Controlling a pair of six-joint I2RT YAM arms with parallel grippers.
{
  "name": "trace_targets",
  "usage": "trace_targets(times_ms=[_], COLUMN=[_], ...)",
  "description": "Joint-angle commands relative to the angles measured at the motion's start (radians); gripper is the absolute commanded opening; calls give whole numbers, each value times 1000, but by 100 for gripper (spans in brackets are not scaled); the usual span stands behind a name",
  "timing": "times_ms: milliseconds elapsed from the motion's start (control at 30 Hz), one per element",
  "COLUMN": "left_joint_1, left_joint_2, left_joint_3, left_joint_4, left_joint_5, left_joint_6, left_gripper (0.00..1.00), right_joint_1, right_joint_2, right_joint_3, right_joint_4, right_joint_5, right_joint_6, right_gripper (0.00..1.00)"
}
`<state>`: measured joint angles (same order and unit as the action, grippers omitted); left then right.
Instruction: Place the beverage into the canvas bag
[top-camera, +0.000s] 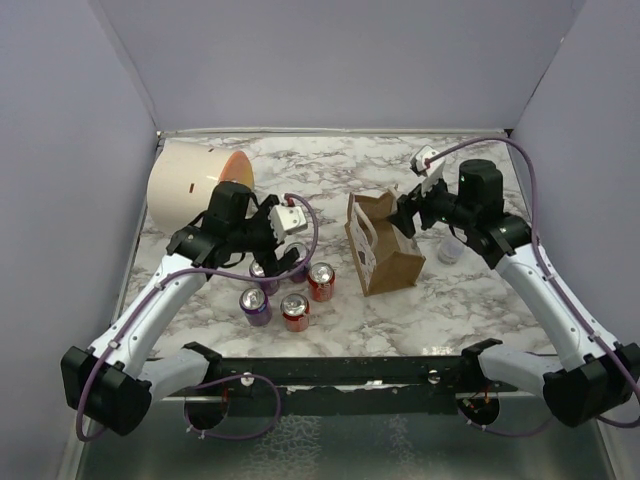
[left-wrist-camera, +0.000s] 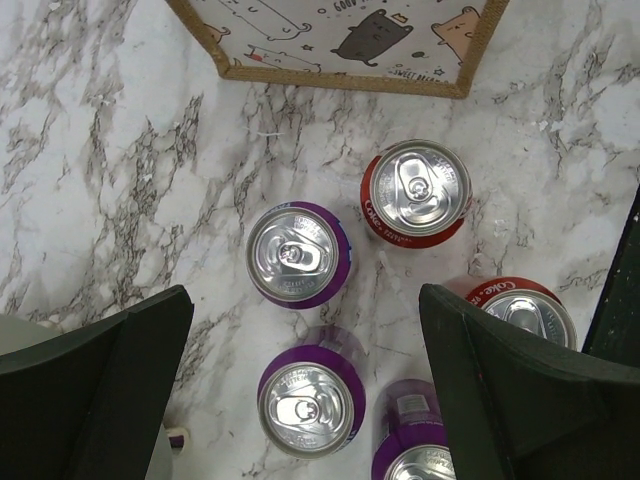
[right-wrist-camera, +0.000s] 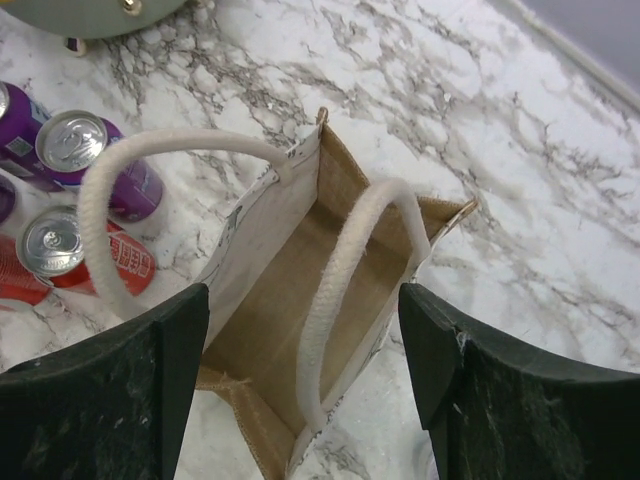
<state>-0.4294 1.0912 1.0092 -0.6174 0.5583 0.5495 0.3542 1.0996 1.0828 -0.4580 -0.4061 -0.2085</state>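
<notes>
Five cans (left-wrist-camera: 297, 255) are standing on the counter (left-wrist-camera: 110, 150) beside the canvas bag (right-wrist-camera: 275, 300), which is sitting upright and empty. Our left fingers (left-wrist-camera: 90, 390) are hovering wide apart above the cans, holding nothing; our right fingers (right-wrist-camera: 110, 390) are standing wide over the bag's open mouth.

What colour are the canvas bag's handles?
White. The handles of the canvas bag show best in the right wrist view.

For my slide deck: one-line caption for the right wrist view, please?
Open right gripper above the canvas bag, white handles raised, purple can and red can beside it.
</notes>
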Motion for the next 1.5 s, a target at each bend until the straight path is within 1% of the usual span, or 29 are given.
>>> trace_targets(times_ms=[0,167,300,367,567,933,1000,1033,1233,1367,1433,1467], left_joint_1=[-41,-123,-184,-212,-256,-306,-310,-311,-314,-315,-314,-315], left_joint_2=[18,92,176,215,296,383,403,410,417,379,353,345], left_joint_3=[9,46,66,73,84,87,94,97,104,112,137,155], left_joint_4=[-35,-72,-73,-69,-47,-1,-2,-6,-24,-38,-61,-79], left_joint_5=[32,6,-29,-57,-97,-57,-57,-57,-48,-6,19,29], left_joint_6=[56,109,142,160,189,197,197,197,200,202,204,209], left_gripper=[99,99,99,99,99,99,97,95,71,50,41,34], right_joint_1=[-3,-17,-59,-77,-100,-118,-118,-118,-122,-127,-129,-130], right_joint_2=[39,29,8,-5,-51,-71,-74,-75,-85,-89,-85,-81], right_joint_3=[-10,-29,-49,-62,-115,-142,-143,-144,-157,-172,-169,-166], right_joint_4=[52,73,80,83,107,121,121,121,126,134,136,136], right_joint_5=[69,105,79,59,15,-29,-39,-45,-56,-89,-93,-91], right_joint_6=[39,63,86,96,105,105,105,103,97,87,85,86], right_gripper=[71,53,41,37,31,30,30,30,29,28,25,23])
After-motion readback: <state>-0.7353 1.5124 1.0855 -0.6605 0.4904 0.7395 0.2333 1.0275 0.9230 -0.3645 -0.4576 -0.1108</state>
